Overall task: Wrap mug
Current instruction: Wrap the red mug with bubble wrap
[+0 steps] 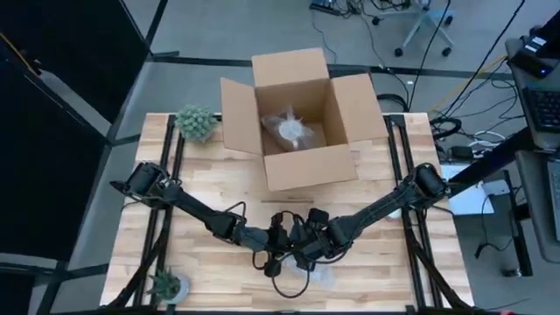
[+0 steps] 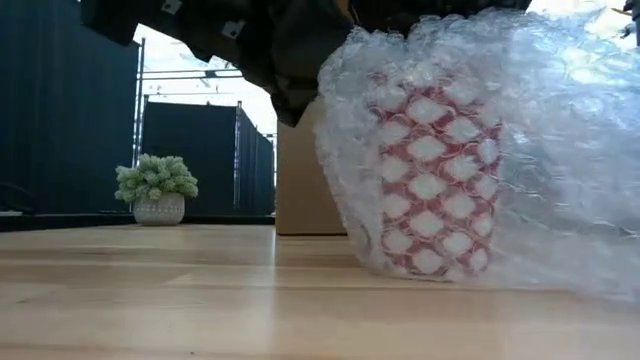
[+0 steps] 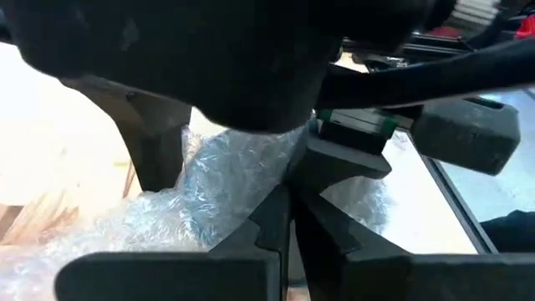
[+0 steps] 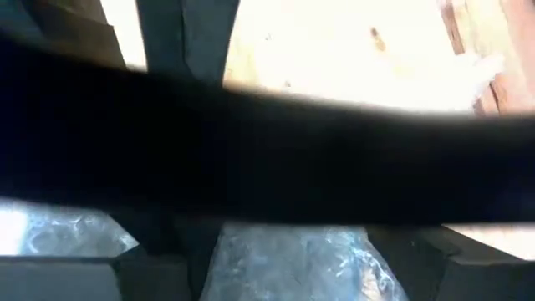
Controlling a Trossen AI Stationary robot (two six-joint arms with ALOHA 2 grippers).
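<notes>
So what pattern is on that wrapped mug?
The mug is red with white diamond shapes, clearest in the low view.

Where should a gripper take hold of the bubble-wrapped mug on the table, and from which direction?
Probably from above, pinching the bunched bubble wrap over the top of the red patterned mug. The mug stands upright, and the loose wrap spreading beside it would likely slip under a side grip.

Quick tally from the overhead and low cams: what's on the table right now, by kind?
Potted plants: 2, one at the far left, one at the near left corner
Cardboard boxes: 1, open
Mugs in bubble wrap: 1, under both hands
Wrapped bundles inside the box: 1
Total: 5
</notes>
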